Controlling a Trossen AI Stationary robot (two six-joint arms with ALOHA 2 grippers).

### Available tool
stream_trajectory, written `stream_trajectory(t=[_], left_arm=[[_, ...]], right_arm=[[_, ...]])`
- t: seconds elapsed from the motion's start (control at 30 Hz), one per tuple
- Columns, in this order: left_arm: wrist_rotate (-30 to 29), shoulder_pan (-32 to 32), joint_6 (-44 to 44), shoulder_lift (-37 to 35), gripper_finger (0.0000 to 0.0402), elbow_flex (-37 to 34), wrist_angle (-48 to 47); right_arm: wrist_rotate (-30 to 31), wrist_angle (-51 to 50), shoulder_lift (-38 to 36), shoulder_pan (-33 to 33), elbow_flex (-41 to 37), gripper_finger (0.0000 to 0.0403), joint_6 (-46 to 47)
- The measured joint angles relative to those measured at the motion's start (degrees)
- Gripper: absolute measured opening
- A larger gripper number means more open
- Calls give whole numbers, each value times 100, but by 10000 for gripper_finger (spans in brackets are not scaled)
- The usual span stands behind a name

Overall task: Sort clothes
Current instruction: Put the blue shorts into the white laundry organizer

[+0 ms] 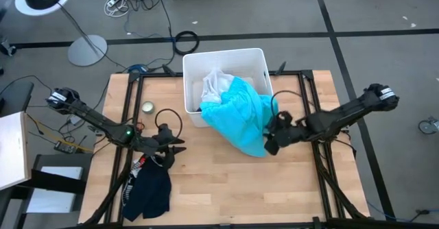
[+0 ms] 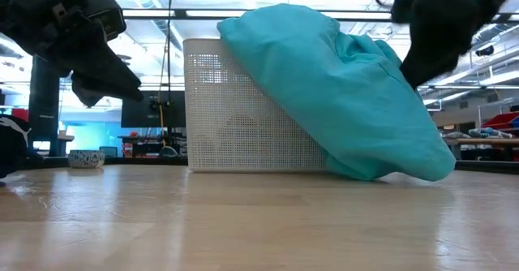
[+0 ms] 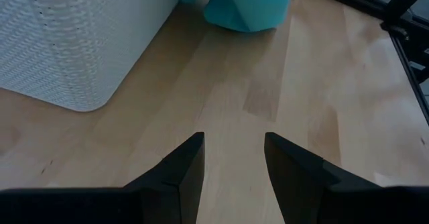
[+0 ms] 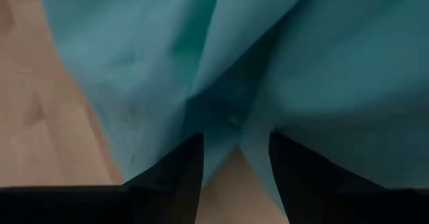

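A large turquoise shirt (image 1: 240, 116) hangs out of the white bin (image 1: 257, 59), over its near wall, and its lower end lies on the table (image 2: 389, 161). A light grey garment (image 1: 216, 85) lies in the bin. A navy garment (image 1: 147, 188) lies heaped at the near left. My right gripper (image 1: 271, 138) is open at the shirt's lower right edge, its fingers on either side of a fold (image 4: 231, 127). My left gripper (image 1: 175, 147) is open and empty above bare table (image 3: 233, 140), between the navy heap and the bin. My right gripper stands open with its fingertips (image 4: 191, 150) at a fold of the turquoise shirt, coming slanting from the table's right. I cannot tell whether the fingers touch the cloth.
A small round tin (image 1: 147, 107) stands left of the bin. Black frame rails (image 1: 130, 119) run along the table's left and right sides. Bare wood (image 1: 233, 188) lies in front of the bin.
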Motion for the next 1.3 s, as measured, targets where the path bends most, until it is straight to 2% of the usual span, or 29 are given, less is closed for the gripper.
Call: stream_trajectory(t=[0.23,0.33,0.4,0.53,0.6,0.77,1.0,1.3], left_arm=[[-22,0,0,-1,160,0,96],[-24,0,9,-4,160,0,109],[-24,0,11,-4,160,0,115],[-26,0,15,-4,160,0,112],[-26,0,15,-4,160,0,118],[-26,0,17,-4,160,0,120],[-28,0,17,-4,160,0,130],[-33,0,17,-4,160,0,132]], right_arm=[[4,3646,16,-107,-1619,166,-644],[11,4850,144,-175,-1977,154,-1001],[7,5328,308,-220,-2007,130,-1198],[-18,5478,643,-340,-1666,34,-1817],[-26,5479,745,-440,-1376,12,-2282],[-75,5489,782,-810,-403,4,-3730],[-575,5183,951,-1664,1362,2,-5540],[-634,4313,1999,-3326,3251,1,-5824]])
